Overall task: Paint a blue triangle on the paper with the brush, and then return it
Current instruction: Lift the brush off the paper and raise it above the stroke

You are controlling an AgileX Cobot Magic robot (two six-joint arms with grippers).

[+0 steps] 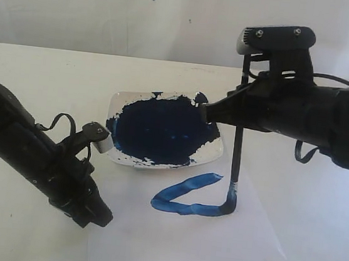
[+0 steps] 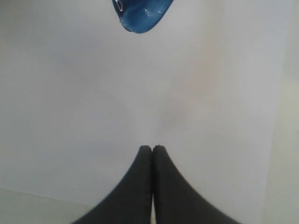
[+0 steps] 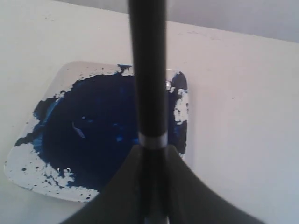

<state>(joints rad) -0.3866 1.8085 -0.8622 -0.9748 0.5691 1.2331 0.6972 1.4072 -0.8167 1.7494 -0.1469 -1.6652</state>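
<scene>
Clamping the brush (image 1: 237,156) upright in the right gripper (image 3: 152,156), long axis vertical, bristles down on the right corner of the blue triangle (image 1: 188,207), on the paper (image 1: 211,248) at lower centre. Reaching in level from the right edge, over the paint dish (image 1: 119,102). Slanting down from the left edge toward the paper's left side, with the left gripper (image 2: 152,148) pinched shut, empty

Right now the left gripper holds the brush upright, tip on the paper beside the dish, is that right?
Not quite: the right gripper holds the brush, as the right wrist view shows; the left gripper is shut on nothing. The rest stands: upright, tip on the paper beside the dish.
</scene>
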